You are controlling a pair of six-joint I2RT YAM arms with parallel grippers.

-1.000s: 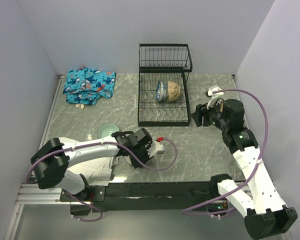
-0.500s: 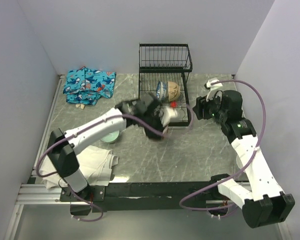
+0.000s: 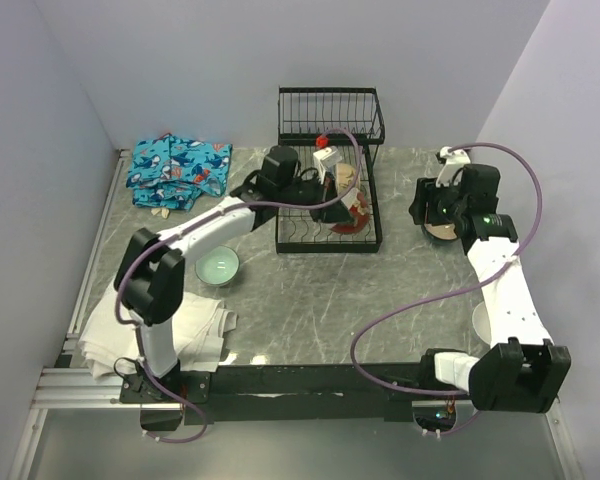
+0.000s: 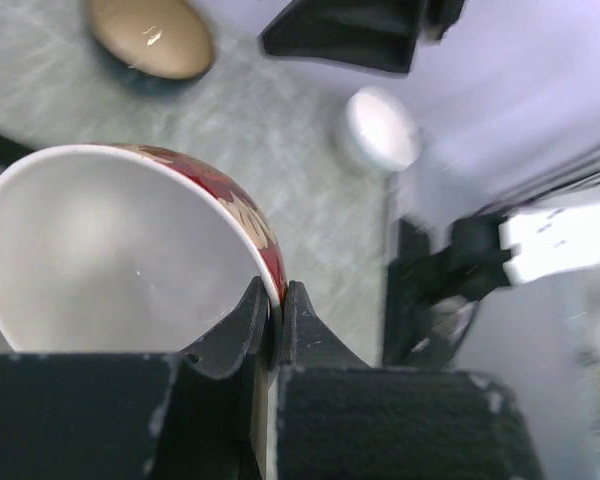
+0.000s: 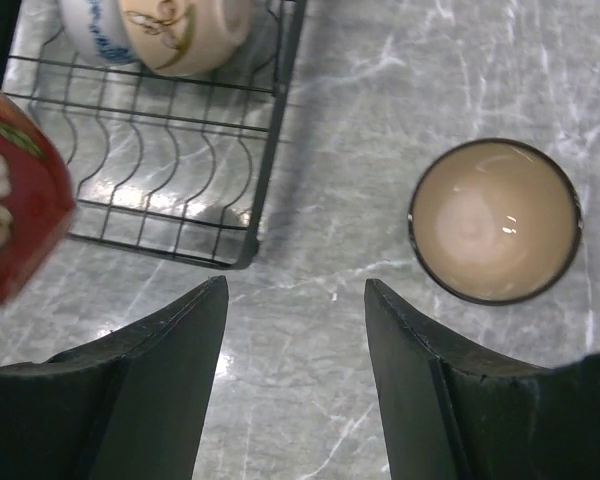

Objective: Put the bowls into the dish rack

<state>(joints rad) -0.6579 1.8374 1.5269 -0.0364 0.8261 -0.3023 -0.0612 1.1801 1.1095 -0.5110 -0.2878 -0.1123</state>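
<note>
Red-orange outside and white inside, the red bowl (image 4: 110, 260) is pinched by its rim between the 2 closed fingers of the left gripper (image 4: 276, 300), 1 finger inside the wall and 1 outside. It hangs over the near right part of the dish rack (image 3: 295, 225), tipped up on edge rather than level. Its hollow faces the left wrist camera and its red side faces right; the exact tilt is hard to judge, and whether it touches the wires cannot be told. In the right wrist view it is a blur cut off by the left edge. The black wire rack runs lengthwise from near to far on the table (image 3: 380, 290), with its upright back at the far end. Further back in it a patterned bowl (image 5: 170, 30), cream with blue markings, stands on edge; the frame cuts it off, and from above the left arm hides most of it, so whether it is 1 bowl or 2 is unclear. Right of the rack a brown-rimmed bowl (image 5: 495, 220) sits upright, mouth up. The right gripper (image 5: 295, 290) hovers above the bare table between rack and bowl, fingers (image 5: 160, 390) spread wide, holding nothing. A pale green bowl (image 3: 218, 266) sits upright left of the rack, and a white bowl (image 4: 380, 128) lies near the right edge, half hidden by the right arm from above. A blue printed cloth (image 3: 175, 172) and a white towel (image 3: 170, 335) lie at the left.
</note>
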